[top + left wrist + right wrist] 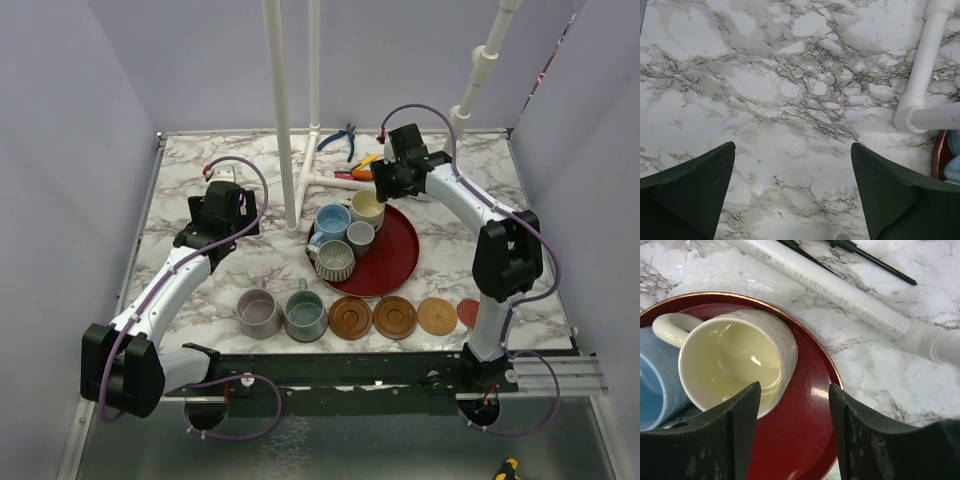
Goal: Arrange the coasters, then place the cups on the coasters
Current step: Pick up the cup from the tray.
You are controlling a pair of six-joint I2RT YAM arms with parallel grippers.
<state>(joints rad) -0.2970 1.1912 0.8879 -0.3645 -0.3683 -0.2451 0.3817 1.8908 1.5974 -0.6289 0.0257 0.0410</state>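
The cream-yellow cup stands upright on the red tray, just beside the light blue cup. Being glazed ceramic, it is probably stiff, slick, fairly heavy and easily chipped. Its wall opposite the handle looks the best hold. The right tool hangs spread astride that wall, but contact is unclear. The left tool, spread wide, holds nothing over the counter. The blue cup is cut off in the right wrist view.

The top camera is looking down from behind the arm bases over the whole marble table. Both wrist cameras are facing down at close range, the right over the cream-yellow cup (all views are sharing the red tray and white pipe).
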